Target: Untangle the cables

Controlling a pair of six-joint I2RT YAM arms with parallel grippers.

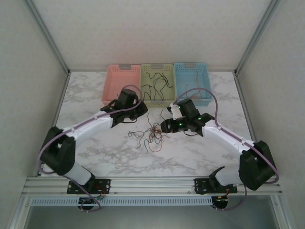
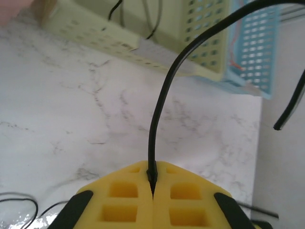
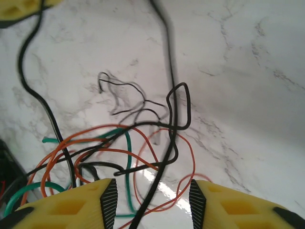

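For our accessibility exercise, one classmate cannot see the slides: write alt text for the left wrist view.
The yellow left gripper is shut on a black cable that rises from between its tips and arches to the upper right. Beneath is a white marble table, with a pale green basket and a blue basket at its far side.

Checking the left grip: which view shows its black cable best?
Left wrist: the black cable is pinched in the shut left gripper. From top external it is too thin to trace; right wrist may show its lower run.
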